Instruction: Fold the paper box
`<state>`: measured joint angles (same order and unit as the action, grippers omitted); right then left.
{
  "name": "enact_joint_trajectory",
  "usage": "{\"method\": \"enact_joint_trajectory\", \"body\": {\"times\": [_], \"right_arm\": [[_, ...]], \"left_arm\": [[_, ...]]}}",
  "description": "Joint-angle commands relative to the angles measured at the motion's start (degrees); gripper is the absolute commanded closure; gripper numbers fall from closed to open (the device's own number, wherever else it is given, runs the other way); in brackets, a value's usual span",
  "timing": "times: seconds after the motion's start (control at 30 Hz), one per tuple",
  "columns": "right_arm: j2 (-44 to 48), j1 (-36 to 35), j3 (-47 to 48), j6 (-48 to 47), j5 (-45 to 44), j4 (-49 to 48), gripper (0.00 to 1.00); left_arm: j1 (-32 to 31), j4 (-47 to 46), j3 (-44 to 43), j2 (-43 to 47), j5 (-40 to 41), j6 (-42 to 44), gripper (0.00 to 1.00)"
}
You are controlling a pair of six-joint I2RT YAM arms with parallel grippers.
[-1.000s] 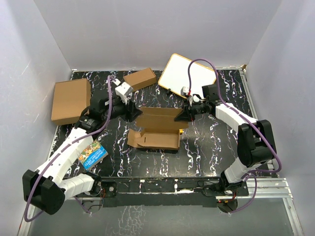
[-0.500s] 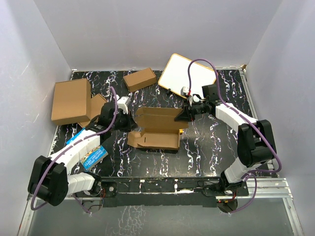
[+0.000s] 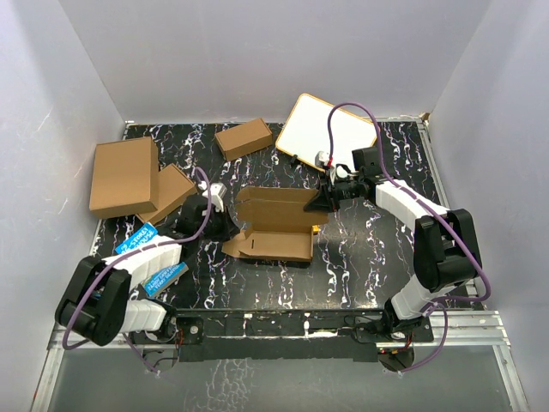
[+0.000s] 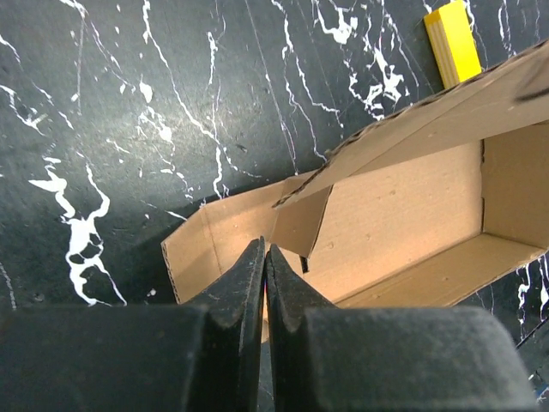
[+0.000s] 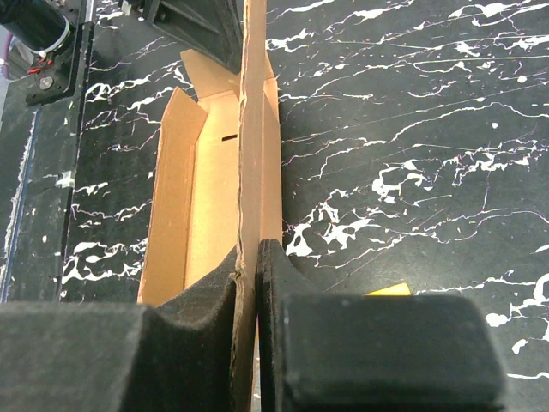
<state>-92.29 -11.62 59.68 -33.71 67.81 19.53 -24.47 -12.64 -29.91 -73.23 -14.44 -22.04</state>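
Note:
The paper box (image 3: 274, 227) lies partly folded in the middle of the black marbled table, its tray open and its lid flap standing up along the far side. My right gripper (image 3: 320, 203) is shut on the right end of that upright flap; in the right wrist view the cardboard panel (image 5: 251, 129) runs between the fingertips (image 5: 248, 255). My left gripper (image 3: 228, 230) sits low at the box's left end. Seen from the left wrist, its jaws (image 4: 264, 251) are shut with nothing between them, pointing at the left side flap (image 4: 214, 236) of the box (image 4: 403, 215).
A bigger brown carton (image 3: 124, 174) and a flat brown piece (image 3: 171, 190) lie at the far left. A small closed brown box (image 3: 244, 138) and a white board (image 3: 330, 133) are at the back. Blue packets (image 3: 159, 276) lie near the left arm. A yellow block (image 3: 319, 228) sits by the box's right end.
My left arm has dropped low, its gripper closing on the way. It now sits at the box's left end. The right arm and the box have not moved.

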Motion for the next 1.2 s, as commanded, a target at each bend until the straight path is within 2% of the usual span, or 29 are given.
{"method": "enact_joint_trajectory", "body": {"times": [0.0, 0.37, 0.8, 0.97, 1.17], "right_arm": [[2.2, 0.12, 1.45, -0.86, 2.41, -3.14, 0.92], [2.07, 0.1, 1.12, -0.01, 2.9, -3.99, 0.92], [1.98, 0.22, 0.7, 1.02, 3.14, -5.03, 0.92], [2.32, 0.54, 0.64, 0.57, 2.67, -4.79, 0.92], [2.99, 1.12, 0.61, -0.14, 3.0, -4.35, 0.92]], "left_arm": [[-1.19, -8.85, 2.11, -0.86, -0.3, -2.2, 0.98], [-3.67, -25.24, 4.64, -7.81, -5.1, -7.91, 0.98], [-5.63, -30.24, 4.92, -11.77, -4.14, -11.76, 0.97], [-5.55, -22.05, 3.84, -5.96, -2.31, -7.6, 0.94], [-5.38, -0.67, 0.9, 6.93, 3.88, -3.21, 0.81]]}}
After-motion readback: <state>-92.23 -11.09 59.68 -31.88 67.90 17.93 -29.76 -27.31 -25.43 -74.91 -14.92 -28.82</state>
